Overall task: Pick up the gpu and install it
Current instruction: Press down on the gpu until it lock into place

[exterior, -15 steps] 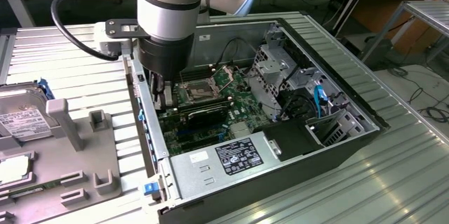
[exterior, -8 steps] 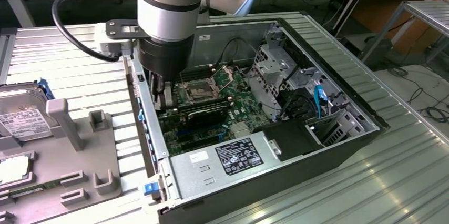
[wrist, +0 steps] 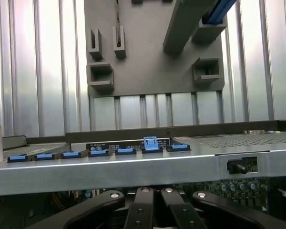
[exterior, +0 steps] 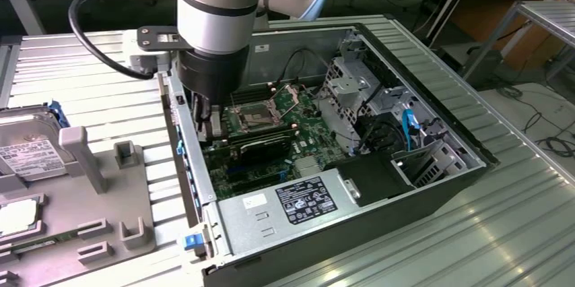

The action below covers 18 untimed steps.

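Computer case point(exterior: 431, 85) lying open, motherboard point(exterior: 269, 122) and power supply point(exterior: 297, 203) sitting inside. Gripper point(exterior: 209, 115) reaching in, clenched; whether it is holding anything is unclear. Hard drive point(exterior: 27, 149) resting on gray tray point(exterior: 108, 219).

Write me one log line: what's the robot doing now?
hand: shut, inside computer case, near rear wall | gpu: lying on motherboard | gray tray: beside case

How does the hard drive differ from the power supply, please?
The hard drive lies outside the case, by the grey fixture at the exterior view's left; the power supply sits inside the case. The hard drive's label is white; the power supply's is black. Both are silver metal boxes with their labels facing up.
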Tool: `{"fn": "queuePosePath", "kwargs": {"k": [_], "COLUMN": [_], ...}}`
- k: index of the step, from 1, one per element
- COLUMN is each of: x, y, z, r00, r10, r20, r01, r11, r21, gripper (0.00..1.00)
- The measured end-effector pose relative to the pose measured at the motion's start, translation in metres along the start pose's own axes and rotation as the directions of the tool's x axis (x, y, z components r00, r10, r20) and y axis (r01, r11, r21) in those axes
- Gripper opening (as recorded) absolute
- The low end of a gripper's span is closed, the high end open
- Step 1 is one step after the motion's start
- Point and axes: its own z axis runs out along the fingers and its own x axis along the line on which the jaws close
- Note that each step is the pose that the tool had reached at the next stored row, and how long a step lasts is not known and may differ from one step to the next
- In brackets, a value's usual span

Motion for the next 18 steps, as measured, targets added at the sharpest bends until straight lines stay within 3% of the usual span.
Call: {"fn": "queuePosePath", "kwargs": {"k": [5, 7, 10, 13, 18], "x": [-0.0001, -0.0005, -0.0004, -0.0004, -0.0007], "y": [-0.0011, -0.0011, -0.0008, -0.0006, -0.0006], "z": [0.0, -0.0017, -0.0077, -0.0088, -0.009], "r00": [1.0, 1.0, 1.0, 1.0, 0.9997], "r10": [0.0, 0.0, 0.001, 0.001, 0.0], "r20": [0.0016, 0.0023, 0.001, 0.0016, 0.0257], "r01": [0.0, 0.0, -0.001, -0.001, 0.001], "r11": [1.0, 1.0, 0.9998, 0.9997, 0.9997], "r21": [-0.0007, -0.0064, -0.0201, -0.0225, -0.0242], "gripper": [0.11, 0.11, 0.11, 0.11, 0.11]}}
